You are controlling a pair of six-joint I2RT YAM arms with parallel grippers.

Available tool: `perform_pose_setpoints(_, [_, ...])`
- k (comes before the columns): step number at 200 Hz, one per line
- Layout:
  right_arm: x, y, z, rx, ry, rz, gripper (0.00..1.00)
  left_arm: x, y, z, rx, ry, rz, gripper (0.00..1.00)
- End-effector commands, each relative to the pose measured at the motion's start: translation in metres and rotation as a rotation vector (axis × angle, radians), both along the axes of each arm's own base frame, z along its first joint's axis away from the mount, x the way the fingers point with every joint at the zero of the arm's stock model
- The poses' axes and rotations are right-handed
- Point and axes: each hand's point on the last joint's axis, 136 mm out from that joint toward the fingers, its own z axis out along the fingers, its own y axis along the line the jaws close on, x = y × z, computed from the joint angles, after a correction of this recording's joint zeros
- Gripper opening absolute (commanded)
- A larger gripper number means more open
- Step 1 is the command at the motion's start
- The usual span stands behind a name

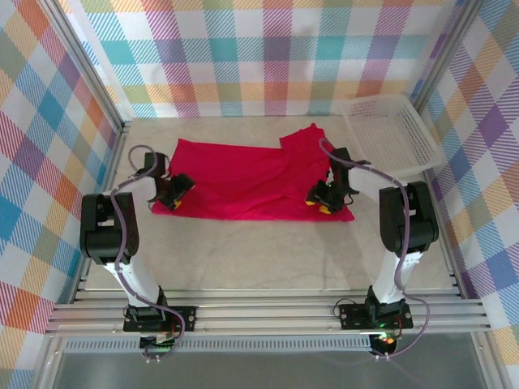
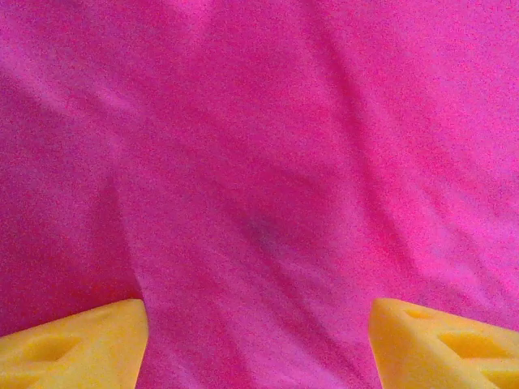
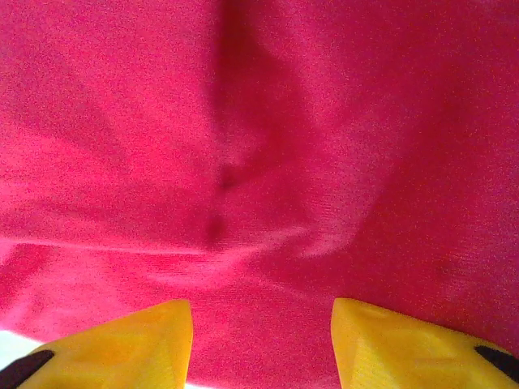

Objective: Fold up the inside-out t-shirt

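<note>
Top view: crimson soft-fabric short-sleeved t-shirt (image 1: 243,182) lies folded in half lengthwise on pale table (image 1: 243,259); white plastic mesh basket (image 1: 389,130) far right. Left gripper (image 1: 174,192) sits at its left edge, right gripper (image 1: 323,197) at near-right hem. Wrist views: both jaws parted over cloth, nothing pinched.

My left arm (image 1: 122,243) rises from its base at seven o'clock in the top view. It bends at the elbow and drops its wrist so that my left gripper (image 1: 177,189) sits low, pointing toward four o'clock. My right arm (image 1: 403,235) climbs from five o'clock and folds inward. My right gripper (image 1: 320,197) is low too, aimed toward seven o'clock. In the left wrist view my yellow fingers (image 2: 73,344) stand wide apart. In the right wrist view my fingers (image 3: 405,344) are parted as well, with a narrower gap.
</note>
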Motion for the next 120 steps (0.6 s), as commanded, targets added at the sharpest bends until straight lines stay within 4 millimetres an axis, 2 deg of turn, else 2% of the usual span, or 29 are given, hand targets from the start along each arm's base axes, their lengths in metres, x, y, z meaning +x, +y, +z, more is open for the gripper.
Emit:
perform_pose_setpoints(1, [-0.004,-0.021,-0.001,-0.029,-0.021,-0.052,0.44,-0.023,0.035,-0.027,-0.017,0.08,0.109,0.7])
perform_pose_setpoints(22, [-0.025,-0.036,-0.018,-0.074,0.027,-0.055,0.43,-0.046,0.048,-0.035,-0.024,0.114,0.15,0.7])
perform_pose_setpoints(47, [-0.047,-0.045,-0.029,-0.11,0.069,-0.043,0.43,-0.068,0.051,-0.027,0.017,0.1,0.153,0.7])
perform_pose_setpoints(58, [-0.056,-0.048,-0.026,-0.119,0.07,-0.045,0.42,-0.081,0.05,-0.022,0.033,0.116,0.143,0.7])
perform_pose_setpoints(79, [-0.072,-0.055,-0.014,-0.142,0.053,-0.042,0.42,-0.092,0.042,-0.005,0.053,0.086,0.11,0.7])
perform_pose_setpoints(120, [-0.103,-0.064,0.003,-0.161,0.036,-0.039,0.42,-0.105,0.024,0.031,0.095,0.017,0.036,0.74])
